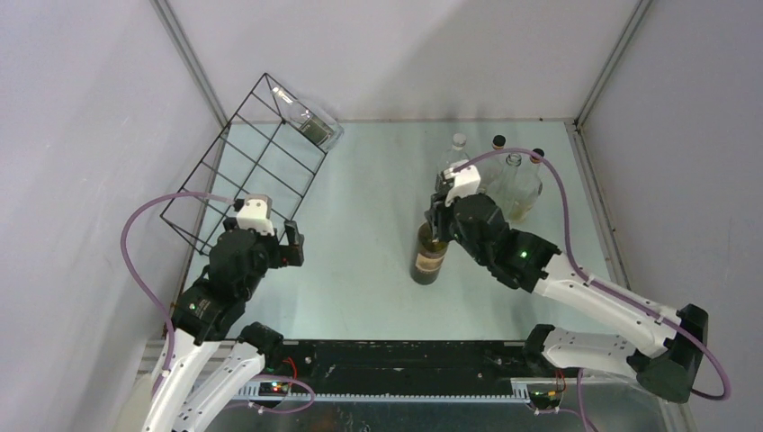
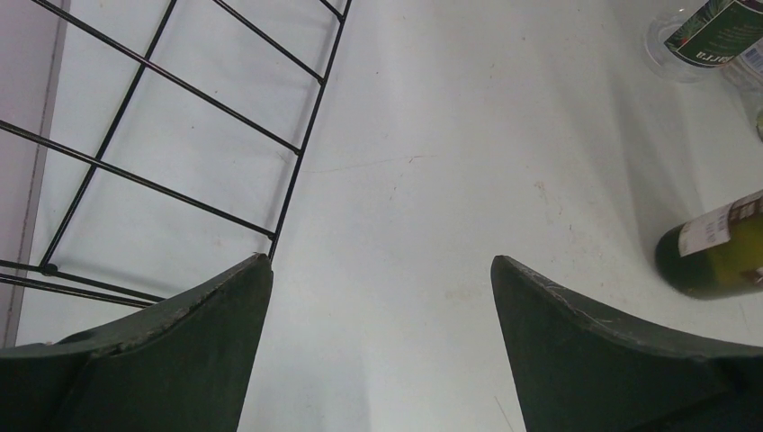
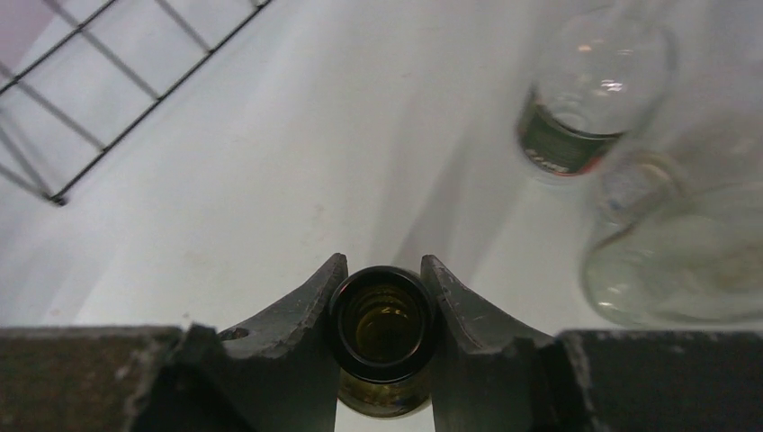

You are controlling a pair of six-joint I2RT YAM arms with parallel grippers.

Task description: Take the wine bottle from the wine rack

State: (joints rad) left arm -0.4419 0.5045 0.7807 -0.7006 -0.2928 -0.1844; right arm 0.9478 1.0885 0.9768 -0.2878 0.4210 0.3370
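The black wire wine rack (image 1: 256,153) leans at the back left and also shows in the left wrist view (image 2: 147,63) and the right wrist view (image 3: 153,108). A clear bottle with a dark label (image 1: 306,119) lies at the rack's far corner. An olive-green wine bottle (image 1: 430,259) stands upright mid-table, well right of the rack. My right gripper (image 1: 438,216) is shut on its neck, with the open mouth (image 3: 384,319) between the jaws of that gripper (image 3: 384,261). My left gripper (image 1: 286,245) is open and empty beside the rack's near right edge, above bare table (image 2: 381,261).
Several clear glass bottles (image 1: 517,184) stand grouped at the back right, close behind the right gripper; three show in the right wrist view (image 3: 576,99) (image 3: 684,261). Grey walls enclose the table on three sides. The olive bottle's base also shows in the left wrist view (image 2: 715,252).
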